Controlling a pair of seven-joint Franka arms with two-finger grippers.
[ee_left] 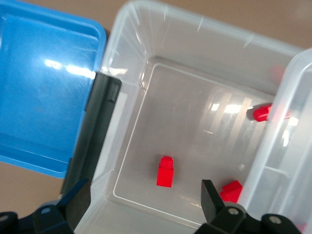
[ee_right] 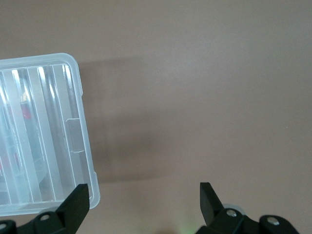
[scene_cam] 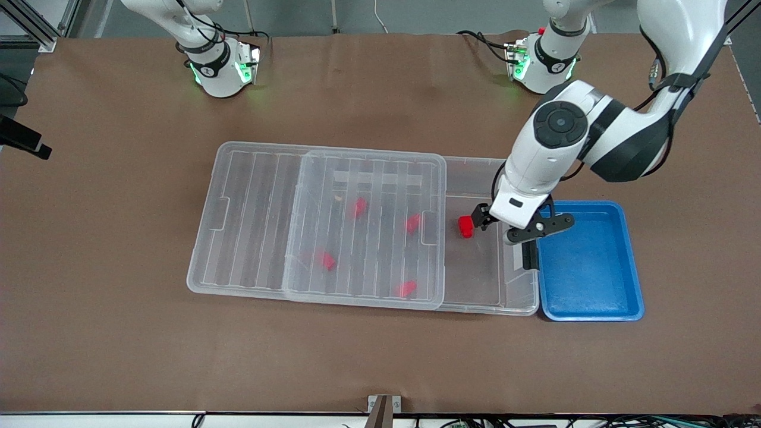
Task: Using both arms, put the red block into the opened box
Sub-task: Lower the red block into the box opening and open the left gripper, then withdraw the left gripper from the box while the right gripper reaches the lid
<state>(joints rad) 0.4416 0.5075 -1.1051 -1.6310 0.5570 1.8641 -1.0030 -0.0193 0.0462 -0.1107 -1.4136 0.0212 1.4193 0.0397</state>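
Note:
The red block (scene_cam: 465, 226) (ee_left: 165, 171) lies on the floor of the box (scene_cam: 493, 308) (ee_left: 146, 53), in the uncovered end by the black latch (scene_cam: 530, 255) (ee_left: 97, 131). My left gripper (scene_cam: 518, 230) (ee_left: 145, 195) hangs open over that end with nothing between its fingers; the block is below them and untouched. The ribbed clear lid (scene_cam: 250, 214) (ee_left: 297, 122) (ee_right: 44, 136) covers the remainder of the box and overhangs toward the right arm's end. My right gripper (ee_right: 144, 192) is open and empty over bare table beside a lid corner; only its fingertip shows at the left edge of the front view.
Several hazier red blocks (scene_cam: 358, 207) lie under the lid; two of them (ee_left: 263, 112) (ee_left: 231, 190) show at its edge. A blue tray (scene_cam: 588, 267) (ee_left: 44, 87) sits against the box's latch end. Brown table (scene_cam: 119, 327) spreads around.

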